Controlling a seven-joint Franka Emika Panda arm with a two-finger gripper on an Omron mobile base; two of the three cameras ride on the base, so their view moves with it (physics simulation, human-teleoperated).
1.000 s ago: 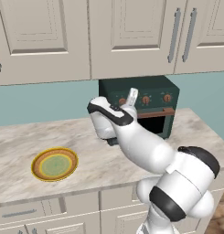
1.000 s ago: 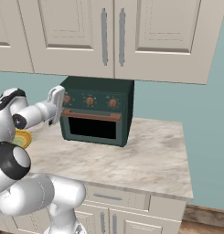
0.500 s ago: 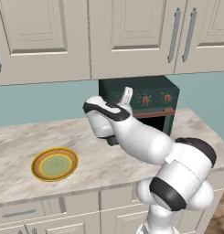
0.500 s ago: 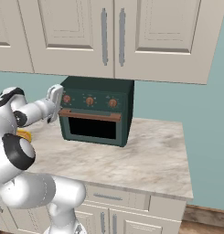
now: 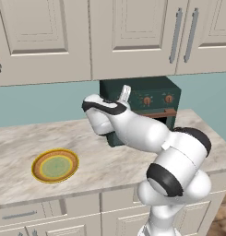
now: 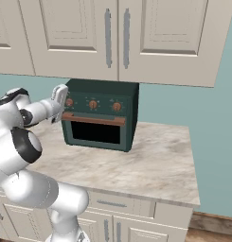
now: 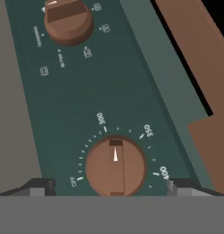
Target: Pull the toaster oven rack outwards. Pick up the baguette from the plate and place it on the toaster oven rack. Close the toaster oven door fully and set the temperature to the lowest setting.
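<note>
Toaster oven (image 6: 99, 120) sits at the back of the counter (image 6: 150, 165) under the cabinets, door (image 6: 93, 132) shut flush against its front, reddish handle bar (image 6: 93, 119) along the door's top edge. Plate (image 5: 55, 165) lies well left of the toaster oven and is bare, no baguette on it (judging it is already inside on the rack, the black glass hides it). Compared with a second ago the base views hold steady while the arm's elbow has swung slightly higher; the gripper (image 6: 60, 97) has barely shifted and stays at the toaster oven's upper left corner, on the leftmost knob (image 7: 115, 167). Hand view: fingertips (image 7: 39, 186) spread wide, one on each side of that knob, not yet pinching it. Knob pointer reads between the 300 and 350 marks, so temperature is not at lowest. Second knob (image 7: 68, 20) further along the panel, untouched. Judgement: rack, baguette and door steps look done, only the dial turn is left; next calls for closing on the knob and rotating toward the low end of the scale
</note>
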